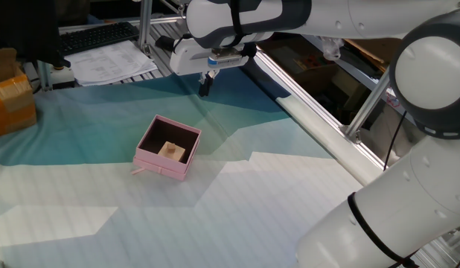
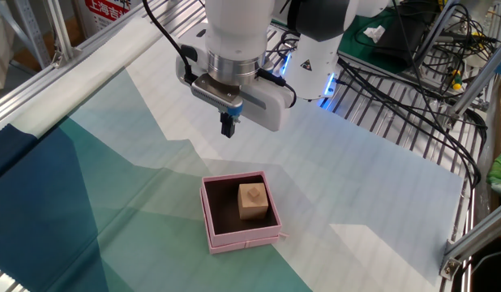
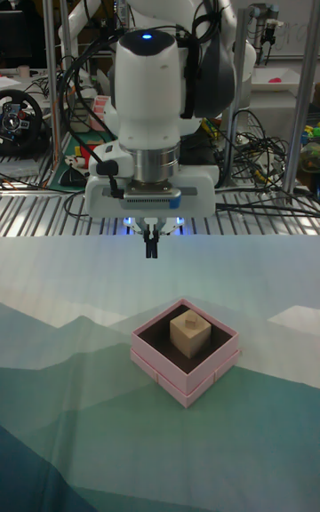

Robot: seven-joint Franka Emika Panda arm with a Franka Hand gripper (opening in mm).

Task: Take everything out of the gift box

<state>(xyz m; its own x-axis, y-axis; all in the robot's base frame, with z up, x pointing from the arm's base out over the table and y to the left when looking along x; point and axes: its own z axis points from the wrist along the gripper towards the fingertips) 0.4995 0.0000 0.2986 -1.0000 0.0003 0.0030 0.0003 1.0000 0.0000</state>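
Right now your gripper hangs fingers pressed together, empty, at twelve o'clock above the gift box. Inside it sits the cube.

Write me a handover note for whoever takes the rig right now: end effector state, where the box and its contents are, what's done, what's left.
End effector: fingers together, holding nothing, raised above the cloth behind the gift box, not over it.
Gift box: open, sitting on the cloth, ribbon tab sticking out at one lower corner.
Tan cube: inside the box, upright on the dark floor.
Small piece: a tiny tan bit resting on top of the cube.
Done: nothing is out yet.
Left: open the fingers, move over the box, lift out the small piece and the cube, set them on the cloth.
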